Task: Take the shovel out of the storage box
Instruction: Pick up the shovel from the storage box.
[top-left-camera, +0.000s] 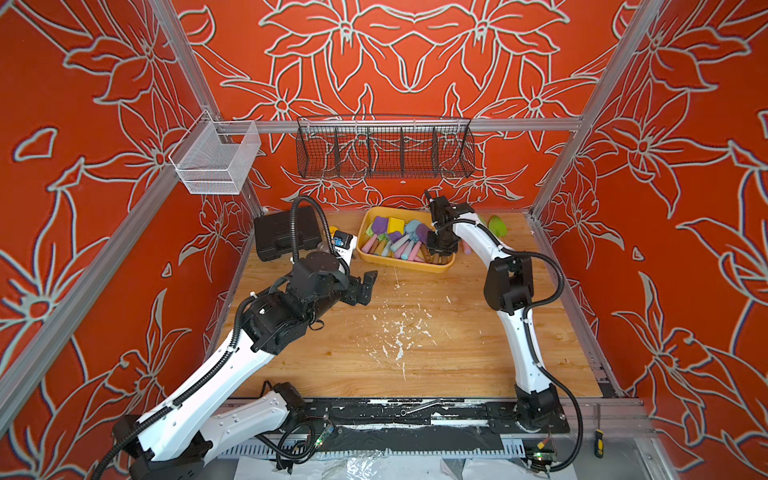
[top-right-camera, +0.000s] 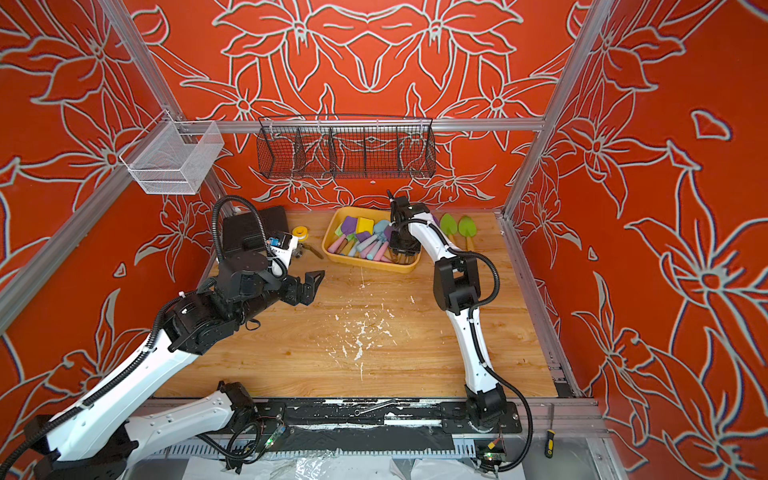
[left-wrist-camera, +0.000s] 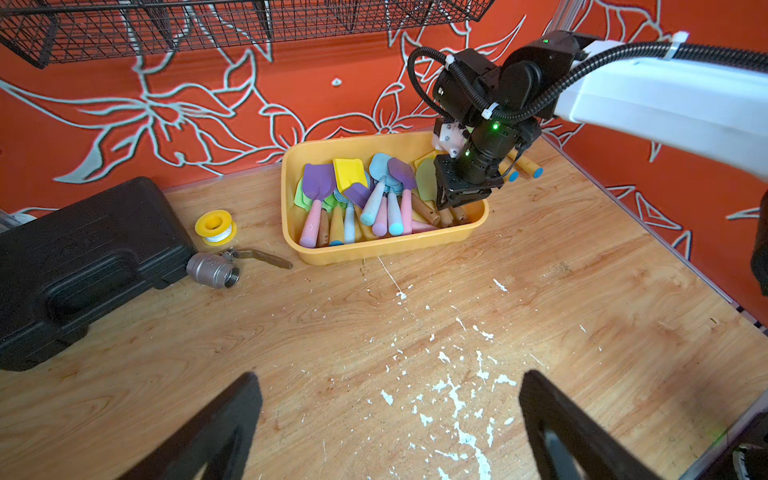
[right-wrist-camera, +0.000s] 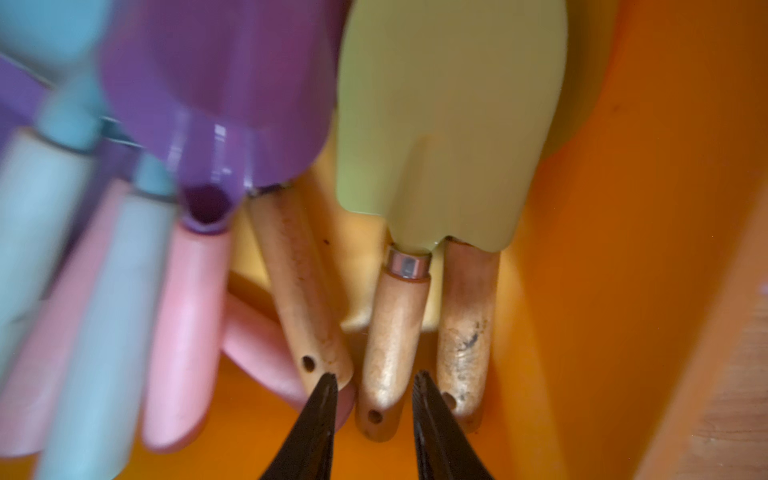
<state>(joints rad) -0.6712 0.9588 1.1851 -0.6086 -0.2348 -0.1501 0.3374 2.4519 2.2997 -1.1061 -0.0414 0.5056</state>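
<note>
Only the right wrist view shows right gripper (right-wrist-camera: 374, 382) straddling a shovel handle (right-wrist-camera: 390, 332), grip unclear; left gripper (left-wrist-camera: 388, 382) gapes wide.

Enclosure closed on three sides. Red-orange walls (top-left-camera: 395, 62) far, left and right, all printed with large pale-outlined flowers. Silver aluminium frame posts (top-left-camera: 183, 58) rise at the far corners. A matching horizontal rail (top-left-camera: 519, 124) crosses the far wall. Long black wire basket with dividers (top-left-camera: 384, 149) hangs from that rail, centre. Small white fine-mesh basket (top-left-camera: 214, 160) hangs at far left, off the left-side framing. Light wood-grain surface (top-left-camera: 415, 365), scuffed, with scattered white flecks (top-left-camera: 399, 332) near the middle. Black strip (top-left-camera: 395, 411) along the near edge, scraped white in places. Light bright and even; shadows soft.
</note>
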